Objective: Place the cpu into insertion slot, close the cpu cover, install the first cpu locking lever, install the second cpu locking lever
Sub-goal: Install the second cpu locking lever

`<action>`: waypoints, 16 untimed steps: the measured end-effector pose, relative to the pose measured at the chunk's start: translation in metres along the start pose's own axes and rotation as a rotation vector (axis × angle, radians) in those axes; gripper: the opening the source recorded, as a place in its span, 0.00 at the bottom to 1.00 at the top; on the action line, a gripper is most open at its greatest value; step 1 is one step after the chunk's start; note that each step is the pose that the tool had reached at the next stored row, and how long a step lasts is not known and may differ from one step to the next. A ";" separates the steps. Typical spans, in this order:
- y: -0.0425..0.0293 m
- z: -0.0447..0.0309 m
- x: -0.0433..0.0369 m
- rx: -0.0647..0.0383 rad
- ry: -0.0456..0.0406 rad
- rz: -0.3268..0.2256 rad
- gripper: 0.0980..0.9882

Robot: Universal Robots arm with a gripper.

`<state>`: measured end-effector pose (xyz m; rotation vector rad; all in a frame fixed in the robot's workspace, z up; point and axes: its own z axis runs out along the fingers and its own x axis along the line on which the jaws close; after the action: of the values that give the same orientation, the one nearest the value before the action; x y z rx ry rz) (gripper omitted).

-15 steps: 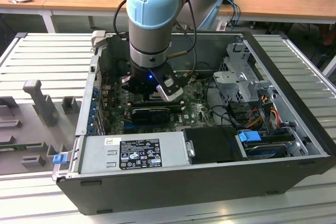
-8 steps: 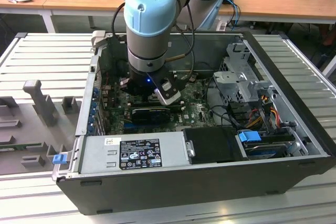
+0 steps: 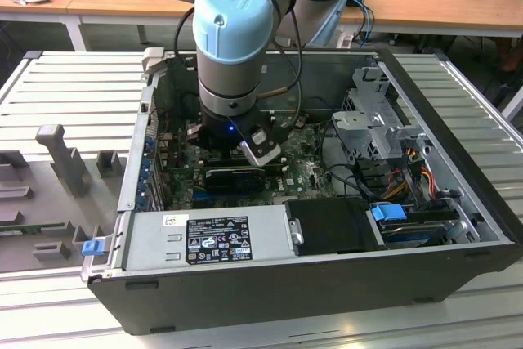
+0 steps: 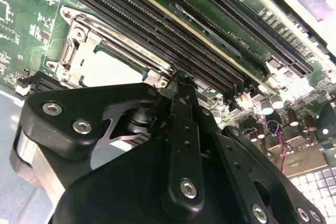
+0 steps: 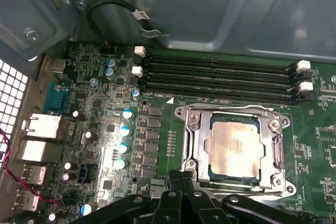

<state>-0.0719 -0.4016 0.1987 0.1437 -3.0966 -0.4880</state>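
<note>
The arm reaches down into the open computer case (image 3: 458,226), and the end effector (image 5: 181,178) stands just at the edge of the insertion slot (image 5: 191,129) on the green motherboard (image 5: 157,145). Its fingers (image 4: 181,103) are pressed together with no gap between them, and they hold nothing. The cpu (image 5: 233,148) already lies flat inside the slot, its pale metal top facing up. The cpu cover (image 5: 275,150) is folded down around the chip, so the chip shows through the square opening. The long black memory slots (image 5: 215,77) run beside the socket, on the side away from the fingers.
</note>
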 end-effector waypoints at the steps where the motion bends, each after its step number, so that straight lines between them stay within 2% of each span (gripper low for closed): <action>1: -0.0004 0.0007 0.0001 -0.004 -0.0011 0.000 0.01; 9: -0.0015 0.0036 0.0022 -0.017 -0.0060 -0.002 0.01; 10: -0.0007 0.0010 0.0021 -0.017 -0.0061 -0.002 0.01; 12: 0.0027 -0.0092 0.0022 -0.017 -0.0062 -0.002 0.01; 16: 0.0050 -0.0164 0.0021 -0.017 -0.0062 -0.002 0.01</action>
<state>-0.0741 -0.4020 0.2159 0.1456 -3.0977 -0.5161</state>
